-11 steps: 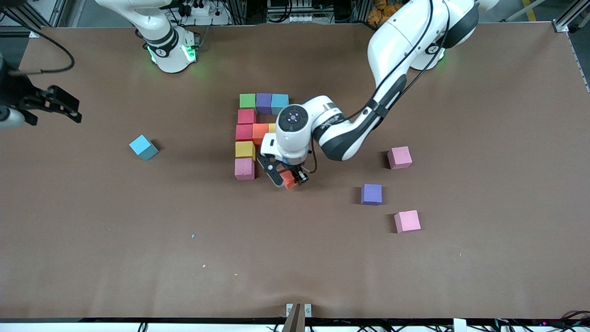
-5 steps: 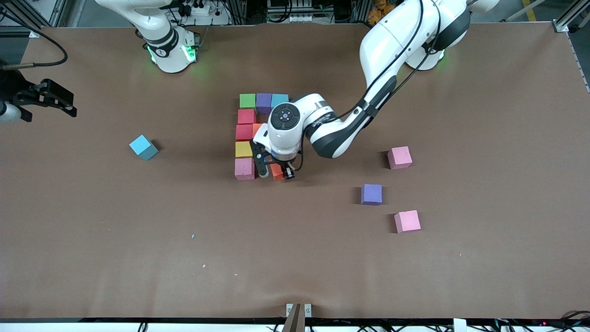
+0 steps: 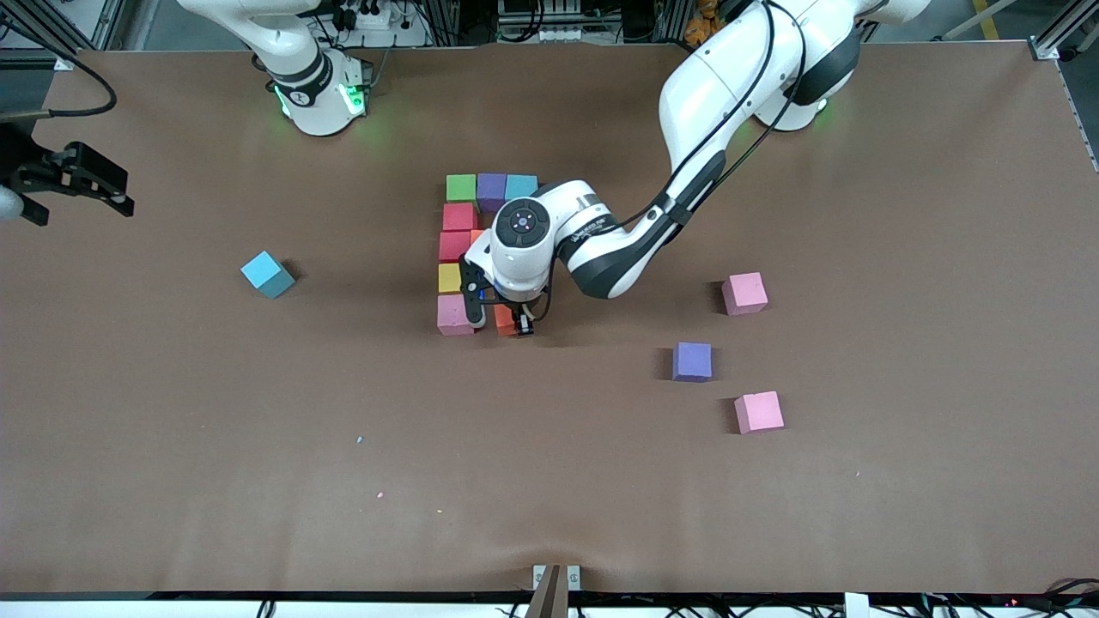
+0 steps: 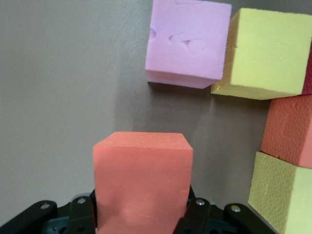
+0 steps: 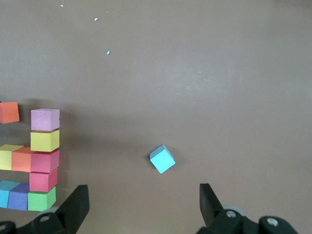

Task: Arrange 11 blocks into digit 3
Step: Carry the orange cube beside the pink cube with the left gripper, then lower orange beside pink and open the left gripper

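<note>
My left gripper [image 4: 141, 214] held the orange block [image 4: 141, 183] clamped, just beside the pink block [image 4: 187, 41] of the digit 3 [image 3: 468, 249]; I judged it needed squaring before release; the right gripper [image 5: 141, 204] waited, fingers wide, holding nothing.

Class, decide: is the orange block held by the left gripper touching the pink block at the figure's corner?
Apart. The left wrist view shows bare table between the orange block in the left gripper and the pink block.

Around the block figure [image 3: 470, 249], bare table [image 3: 549, 481] lies open from 5 to 8 o'clock. The left gripper [image 3: 496, 317] with its orange cube [image 4: 141, 183] crowds the pink corner cube [image 3: 454, 314] at 3 o'clock; a yellow cube [image 4: 280, 197] flanks.
</note>
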### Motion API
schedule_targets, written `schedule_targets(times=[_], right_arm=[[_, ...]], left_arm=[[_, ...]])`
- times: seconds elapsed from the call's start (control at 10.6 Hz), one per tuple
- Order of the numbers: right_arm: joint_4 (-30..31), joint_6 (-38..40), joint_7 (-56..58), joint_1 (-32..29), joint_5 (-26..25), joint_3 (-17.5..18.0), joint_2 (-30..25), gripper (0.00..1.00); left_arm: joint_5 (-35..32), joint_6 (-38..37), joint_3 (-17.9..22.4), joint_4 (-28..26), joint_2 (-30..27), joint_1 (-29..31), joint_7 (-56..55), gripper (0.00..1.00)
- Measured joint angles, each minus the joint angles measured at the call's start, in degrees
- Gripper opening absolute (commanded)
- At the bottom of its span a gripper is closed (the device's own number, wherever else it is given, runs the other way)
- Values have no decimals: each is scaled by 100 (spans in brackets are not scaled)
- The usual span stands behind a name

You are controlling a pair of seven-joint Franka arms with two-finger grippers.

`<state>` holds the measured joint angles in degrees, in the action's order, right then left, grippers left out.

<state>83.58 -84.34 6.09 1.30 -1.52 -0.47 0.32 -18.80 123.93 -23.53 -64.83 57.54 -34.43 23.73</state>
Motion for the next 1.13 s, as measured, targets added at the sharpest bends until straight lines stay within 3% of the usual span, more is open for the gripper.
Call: schedule_targets(times=[1.13], right_arm=[[-10,-20,6,-8,0,-17,103,100]], left_arm=[[0,160,62,402,454,-331,278,31]])
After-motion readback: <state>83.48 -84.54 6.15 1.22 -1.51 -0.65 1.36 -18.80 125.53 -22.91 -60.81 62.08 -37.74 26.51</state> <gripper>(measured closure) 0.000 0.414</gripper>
